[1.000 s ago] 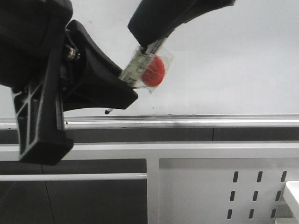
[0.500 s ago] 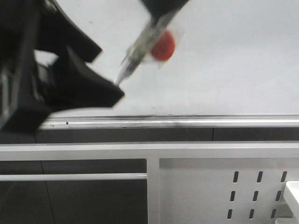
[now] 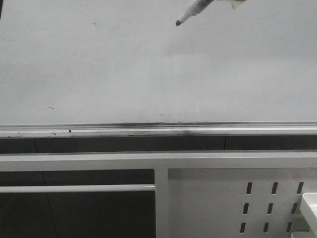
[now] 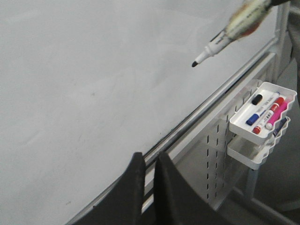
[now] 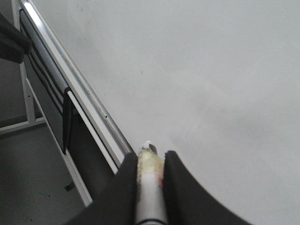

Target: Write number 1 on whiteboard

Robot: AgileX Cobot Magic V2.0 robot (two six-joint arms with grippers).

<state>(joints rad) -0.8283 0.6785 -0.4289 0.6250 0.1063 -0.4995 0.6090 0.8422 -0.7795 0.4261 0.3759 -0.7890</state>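
- We are gripping the marker pen point(image 5: 149, 187) between the fingers of our right gripper point(image 5: 150, 161) — the jaws are closing on its barrel, with the tip pointing out past the fingertips so the nib can reach the board.
- In the front view the marker pen point(image 3: 190, 12) is showing at the top of the frame, right of centre, slanting down to the left; its dark nib is hanging near the whiteboard point(image 3: 124, 74), though we cannot tell whether it is touching.
- In the left wrist view the same pen point(image 4: 225, 35) is entering from the upper right corner, nib angled down-left over the white surface.
- Our left gripper point(image 4: 147, 180) is sitting at the bottom centre of its own view, fingers nearly together with only a narrow gap and nothing between them — we judge it is staying out of the writing arm's way.
- The number 1 is not visible on the board; the surface around the nib is bare apart from faint specks, so we judge the stroke is not yet made.
- At the right of the left wrist view, a white tray point(image 4: 281, 93) is holding spare markers point(image 4: 265, 115), hung on the perforated panel point(image 4: 215, 150) below the board's silver rail point(image 3: 158, 130).
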